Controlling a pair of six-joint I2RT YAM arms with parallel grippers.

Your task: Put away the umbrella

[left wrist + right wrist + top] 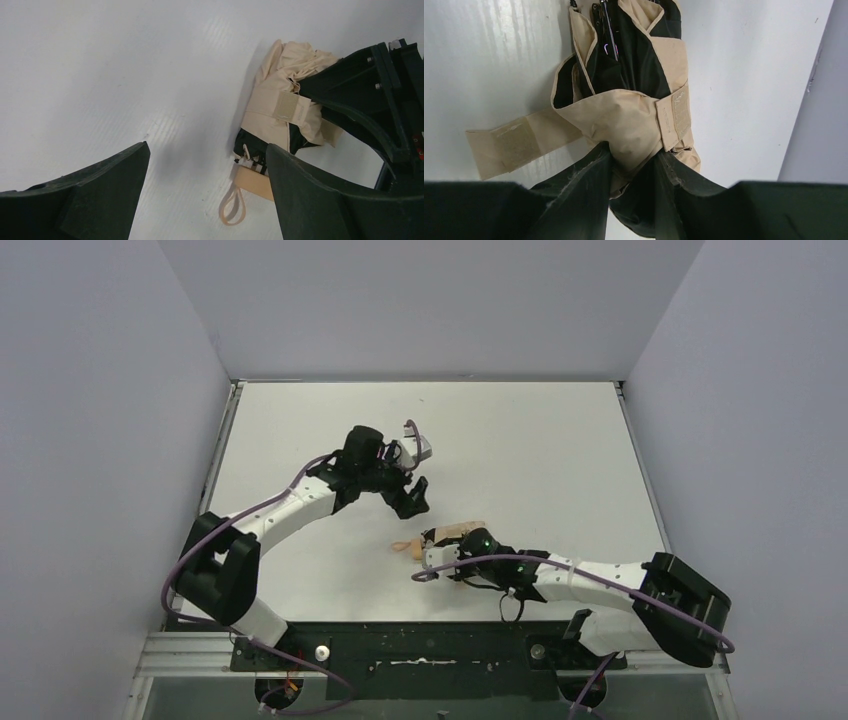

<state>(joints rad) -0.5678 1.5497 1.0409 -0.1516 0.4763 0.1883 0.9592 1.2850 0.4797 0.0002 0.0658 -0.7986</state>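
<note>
The umbrella point(455, 533) lies folded on the white table near its middle, a beige-tan bundle with black lining. Its tan handle point(254, 181) and loop point(233, 206) show in the left wrist view. The fabric strap point(506, 146) trails loose to the left in the right wrist view. My right gripper point(633, 155) is shut on the umbrella's bunched fabric point(626, 120). My left gripper point(415, 495) hangs open above the table, just behind and left of the umbrella, with nothing between its fingers point(95, 190).
The white table point(540, 450) is walled by grey panels on three sides. A black rail point(420, 648) carrying both arm bases runs along the near edge.
</note>
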